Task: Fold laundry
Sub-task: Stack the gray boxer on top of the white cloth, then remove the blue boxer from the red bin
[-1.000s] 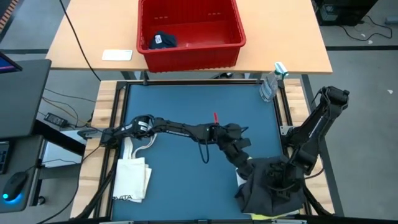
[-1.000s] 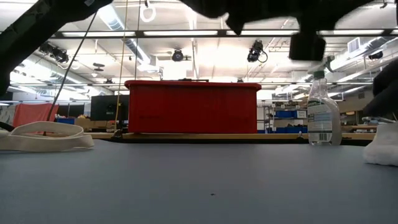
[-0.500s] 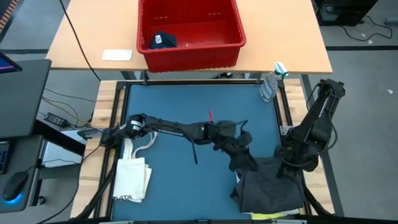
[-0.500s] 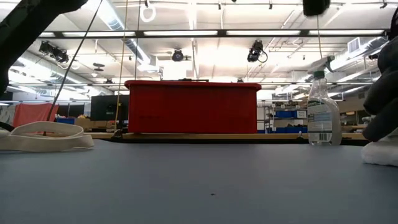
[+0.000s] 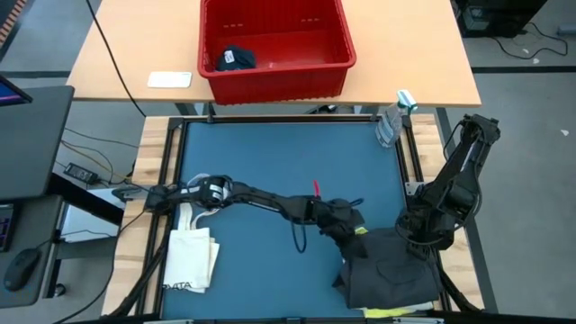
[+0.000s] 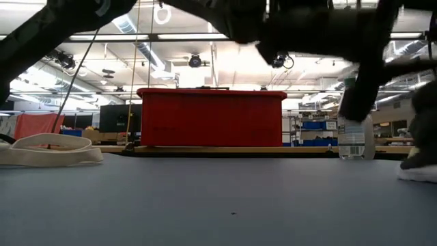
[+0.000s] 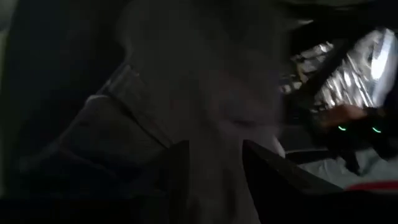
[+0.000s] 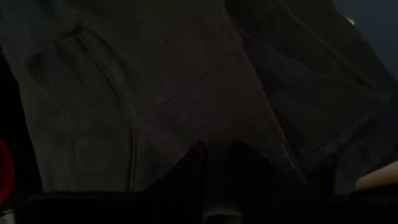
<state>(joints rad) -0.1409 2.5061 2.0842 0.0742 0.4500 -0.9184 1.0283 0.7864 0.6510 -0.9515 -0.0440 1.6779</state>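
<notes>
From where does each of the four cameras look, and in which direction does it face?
High view: above the table, facing straight down; both arms reach the dark grey garment.
Low view: at table-top height, facing level toward the red bin; arms cross overhead.
Left wrist view: on the left arm, facing grey cloth past its jaws.
Right wrist view: on the right arm, facing the same garment close up.
Shared: high and low views both show the red bin and spray bottle.

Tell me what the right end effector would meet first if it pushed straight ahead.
Most likely the dark grey garment: it fills the right wrist view just beyond the right end effector; how close is unclear.
</notes>
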